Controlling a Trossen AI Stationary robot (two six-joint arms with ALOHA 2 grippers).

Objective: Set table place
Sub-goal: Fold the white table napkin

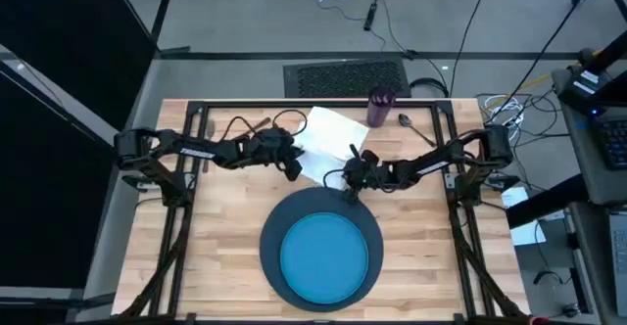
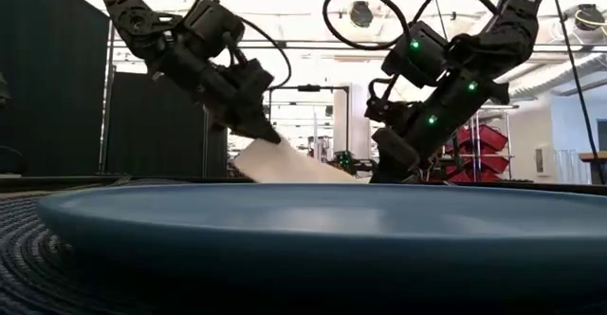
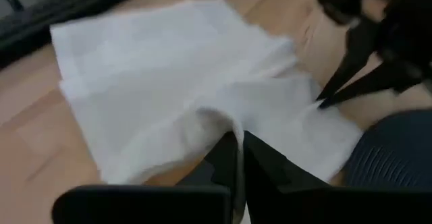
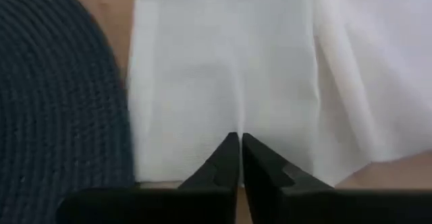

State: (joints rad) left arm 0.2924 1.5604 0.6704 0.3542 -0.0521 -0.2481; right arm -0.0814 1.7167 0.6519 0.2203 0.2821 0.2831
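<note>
Pale wooden planks make up the table (image 1: pixel 220 266). On its near half sits the dark navy disc (image 1: pixel 271 235) under the blue plate (image 1: pixel 324 257). Behind them lies the white napkin (image 1: pixel 331 134), both claws pinched tight on it: left gripper (image 1: pixel 292 171) lifting one edge, right gripper (image 1: pixel 350 181) beside the disc.

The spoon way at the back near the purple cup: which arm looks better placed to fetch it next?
Probably the right. The spoon lies on that arm's side, nearer the right claw than the left claw. Both claws are pinching the white napkin, so it must release first.
</note>
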